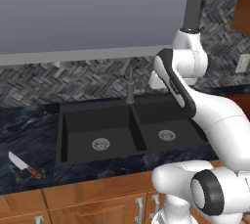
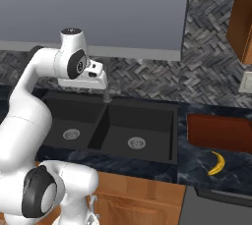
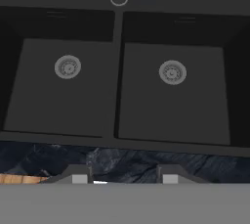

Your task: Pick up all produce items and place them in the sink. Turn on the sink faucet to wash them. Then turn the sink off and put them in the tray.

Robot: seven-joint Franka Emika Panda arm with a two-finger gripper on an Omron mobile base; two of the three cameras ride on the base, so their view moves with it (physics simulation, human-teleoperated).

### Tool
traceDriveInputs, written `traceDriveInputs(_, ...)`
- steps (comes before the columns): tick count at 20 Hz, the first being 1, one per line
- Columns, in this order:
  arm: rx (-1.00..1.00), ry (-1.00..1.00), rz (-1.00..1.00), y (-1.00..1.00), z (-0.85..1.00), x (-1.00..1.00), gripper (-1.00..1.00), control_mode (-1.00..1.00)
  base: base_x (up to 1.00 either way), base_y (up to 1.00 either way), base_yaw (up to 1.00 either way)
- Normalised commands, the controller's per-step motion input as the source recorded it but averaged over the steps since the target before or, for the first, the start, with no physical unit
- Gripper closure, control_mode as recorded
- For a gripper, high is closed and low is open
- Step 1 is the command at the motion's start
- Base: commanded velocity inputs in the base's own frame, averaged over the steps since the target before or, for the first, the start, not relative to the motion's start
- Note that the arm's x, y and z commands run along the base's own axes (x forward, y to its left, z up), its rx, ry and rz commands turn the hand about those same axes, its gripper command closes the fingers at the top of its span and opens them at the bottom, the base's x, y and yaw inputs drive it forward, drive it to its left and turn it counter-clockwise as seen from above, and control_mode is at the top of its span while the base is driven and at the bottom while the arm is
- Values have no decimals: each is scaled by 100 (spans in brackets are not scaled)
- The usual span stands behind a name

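Right base view: the banana [image 2: 216,163] lay on the counter [image 2: 197,162] just before the tray [image 2: 221,133], right of the empty sink [image 2: 110,126]. The gripper [image 3: 124,178], seen holding nothing with jaws partly apart above the basins, was judged best swung rightward past the faucet [image 2: 106,84].

arm's [image 2: 29,96] folded up high, wrist bent over, gripper [image 3: 124,178] pointing down with fingers parted, nothing in it
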Motion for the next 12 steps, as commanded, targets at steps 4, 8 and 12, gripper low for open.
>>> traceDriveInputs(4, 0, 0, 0, 0, -3, -8, -100, -100, 0, 0, 0)
traceDriveInputs(8, 5, 0, -9, -53, -5, -14, -100, -100, 0, 0, 0)
traceDriveInputs(12, 12, 0, -14, -97, -1, -7, -100, -100, 0, 0, 0)
